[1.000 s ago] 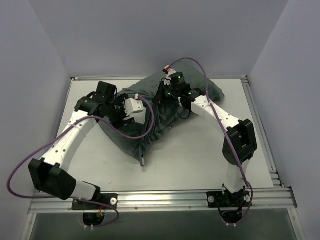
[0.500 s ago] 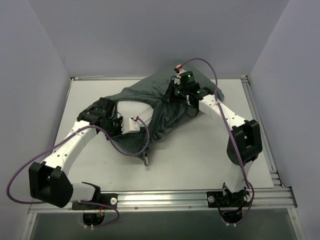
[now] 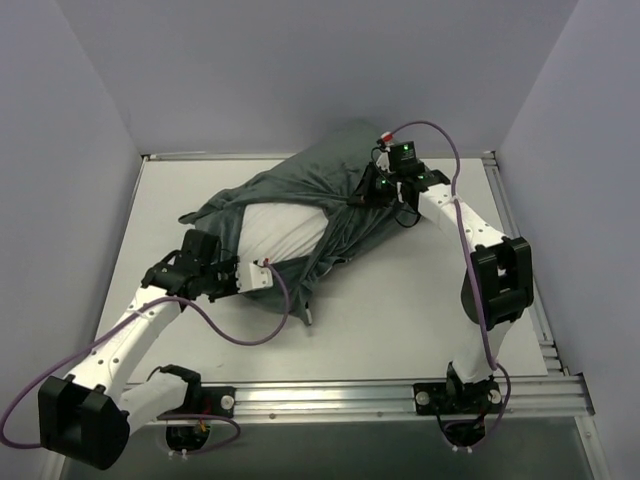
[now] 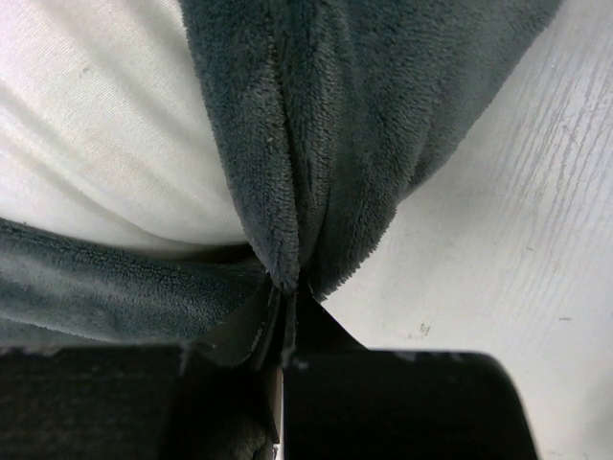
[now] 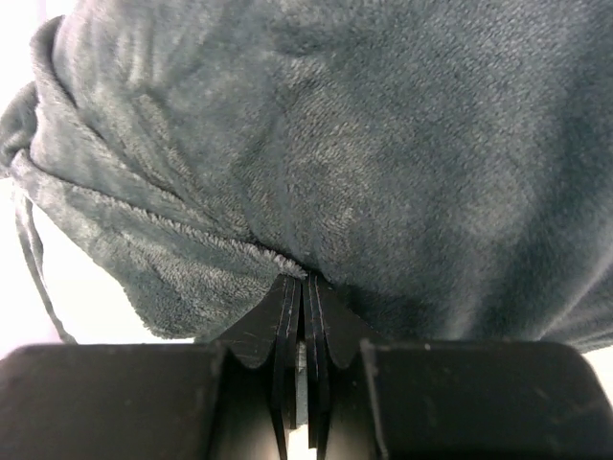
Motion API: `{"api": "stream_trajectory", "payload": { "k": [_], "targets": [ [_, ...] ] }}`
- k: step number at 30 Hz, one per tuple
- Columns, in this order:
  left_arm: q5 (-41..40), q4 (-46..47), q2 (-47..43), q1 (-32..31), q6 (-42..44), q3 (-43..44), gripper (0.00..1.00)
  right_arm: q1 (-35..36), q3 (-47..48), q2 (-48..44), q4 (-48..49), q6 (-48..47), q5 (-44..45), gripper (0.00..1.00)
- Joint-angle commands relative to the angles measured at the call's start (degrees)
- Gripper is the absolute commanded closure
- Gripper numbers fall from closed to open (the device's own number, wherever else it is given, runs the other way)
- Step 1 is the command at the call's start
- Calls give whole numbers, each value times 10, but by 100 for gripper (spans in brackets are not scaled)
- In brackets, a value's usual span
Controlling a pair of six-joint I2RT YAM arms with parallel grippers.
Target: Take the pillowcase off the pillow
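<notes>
The dark grey pillowcase lies bunched across the far middle of the table. Through its stretched opening shows the white pillow. At the opening's near edge my left gripper is shut on a fold of the pillowcase, with the pillow to its upper left in the left wrist view. My right gripper is shut on the pillowcase at its far right part; its closed fingertips pinch a ridge of grey pile. No striped face shows.
The white table has a raised metal rail along the near edge and grey walls on three sides. A purple cable loops from the left wrist over the table. A zip end hangs off the pillowcase's near corner.
My left gripper has shut on the pillowcase edge and drawn back towards the near left. The right gripper has moved right with its fabric. The opening has stretched and bared the white pillow.
</notes>
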Motion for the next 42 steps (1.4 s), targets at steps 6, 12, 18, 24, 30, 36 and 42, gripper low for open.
{"api": "stream_trajectory", "payload": {
  "k": [6, 12, 18, 24, 30, 36, 42],
  "targets": [
    [-62, 22, -16, 25, -260, 51, 98, 34, 76, -4, -21, -97, 99, 78],
    [-89, 31, -9, 26, -342, 133, 98, 48, 111, -90, 30, -39, 139, 39],
    [-103, 15, -21, 28, -392, 175, 98, 154, 116, -101, 149, -1, 99, 33],
    [-97, 5, -22, 31, -417, 198, 98, 252, 120, 1, 221, 133, 50, 60],
    [-99, 14, -32, 44, -440, 188, 98, 284, 19, 10, 300, 222, 83, 66],
    [-76, 4, -30, 51, -469, 225, 98, 295, 35, 39, 244, 184, 119, 65],
    [-73, -2, -30, 52, -474, 245, 98, 342, 154, 97, -25, 36, 347, 32]
  ]
}}
